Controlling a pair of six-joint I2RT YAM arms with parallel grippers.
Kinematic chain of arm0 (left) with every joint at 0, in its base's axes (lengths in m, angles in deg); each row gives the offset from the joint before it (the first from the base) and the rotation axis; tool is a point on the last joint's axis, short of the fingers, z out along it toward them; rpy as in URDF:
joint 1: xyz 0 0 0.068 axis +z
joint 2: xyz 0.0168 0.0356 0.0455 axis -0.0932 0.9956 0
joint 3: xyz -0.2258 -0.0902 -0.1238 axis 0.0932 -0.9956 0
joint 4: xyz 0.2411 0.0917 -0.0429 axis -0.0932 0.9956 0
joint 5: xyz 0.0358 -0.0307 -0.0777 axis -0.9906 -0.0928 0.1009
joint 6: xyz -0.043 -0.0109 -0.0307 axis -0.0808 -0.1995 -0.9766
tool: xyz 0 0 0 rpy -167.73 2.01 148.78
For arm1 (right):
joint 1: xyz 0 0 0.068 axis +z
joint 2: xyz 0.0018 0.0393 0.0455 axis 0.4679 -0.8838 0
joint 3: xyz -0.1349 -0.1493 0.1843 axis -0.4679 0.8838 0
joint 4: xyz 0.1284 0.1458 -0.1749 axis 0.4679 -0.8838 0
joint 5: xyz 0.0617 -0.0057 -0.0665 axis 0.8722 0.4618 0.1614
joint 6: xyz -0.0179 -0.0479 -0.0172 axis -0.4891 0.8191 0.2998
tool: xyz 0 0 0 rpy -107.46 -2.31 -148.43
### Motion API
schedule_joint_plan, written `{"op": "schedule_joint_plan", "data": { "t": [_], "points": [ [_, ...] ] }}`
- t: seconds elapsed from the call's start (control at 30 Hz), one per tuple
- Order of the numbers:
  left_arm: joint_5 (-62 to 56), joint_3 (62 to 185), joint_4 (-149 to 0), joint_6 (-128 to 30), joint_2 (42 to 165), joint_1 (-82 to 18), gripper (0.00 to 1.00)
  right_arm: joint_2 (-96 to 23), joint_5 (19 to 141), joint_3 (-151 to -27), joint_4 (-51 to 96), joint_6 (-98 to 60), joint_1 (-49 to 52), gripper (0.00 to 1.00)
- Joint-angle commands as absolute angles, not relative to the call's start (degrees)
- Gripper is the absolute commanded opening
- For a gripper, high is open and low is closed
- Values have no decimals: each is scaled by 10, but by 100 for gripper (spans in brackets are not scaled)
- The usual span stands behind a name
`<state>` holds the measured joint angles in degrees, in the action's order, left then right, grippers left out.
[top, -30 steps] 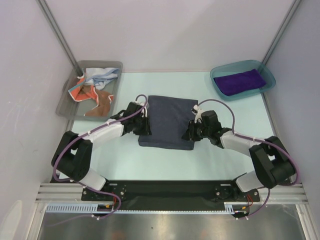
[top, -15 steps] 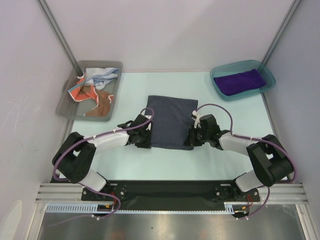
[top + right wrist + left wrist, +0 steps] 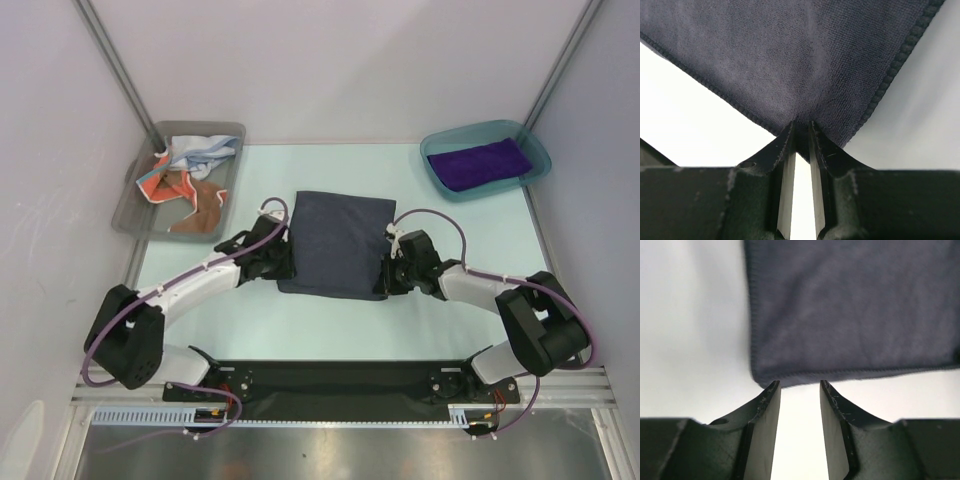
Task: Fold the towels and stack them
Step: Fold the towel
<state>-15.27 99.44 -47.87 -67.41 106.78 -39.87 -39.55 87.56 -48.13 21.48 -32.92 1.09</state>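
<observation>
A dark grey-blue towel [image 3: 340, 243] lies folded flat on the pale table between the two arms. My left gripper [image 3: 284, 262] is open and empty, just off the towel's near left corner [image 3: 850, 315]. My right gripper [image 3: 386, 275] is shut on the towel's near right corner [image 3: 805, 65], which bunches between the fingers. A purple towel [image 3: 478, 163] lies folded in the teal bin [image 3: 536, 150] at the back right. Orange-red and pale white/light-blue towels [image 3: 185, 172] lie crumpled in the grey bin [image 3: 130, 212] at the back left.
The grey bin stands at the table's back left and the teal bin at the back right. Purple cables loop off both arms. White walls with metal posts close in the table on three sides.
The towel's near edge is about where it was and lies flat. My left gripper has let go of its corner and opened. My right gripper stays shut on its corner.
</observation>
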Motion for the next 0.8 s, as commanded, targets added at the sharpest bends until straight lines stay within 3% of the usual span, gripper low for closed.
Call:
{"op": "schedule_joint_plan", "data": {
  "t": [0.0,0.53,0.77],
  "points": [
    [-117,968,-511,-685,1057,-347,42,-397,825,-491,172,-319,9,21],
    [-39,926,-587,-705,1122,-304,39,-348,880,-535,121,-245,24,36],
    [-43,932,-572,-704,1114,-304,16,-348,868,-531,108,-250,34,38]
  ]
}}
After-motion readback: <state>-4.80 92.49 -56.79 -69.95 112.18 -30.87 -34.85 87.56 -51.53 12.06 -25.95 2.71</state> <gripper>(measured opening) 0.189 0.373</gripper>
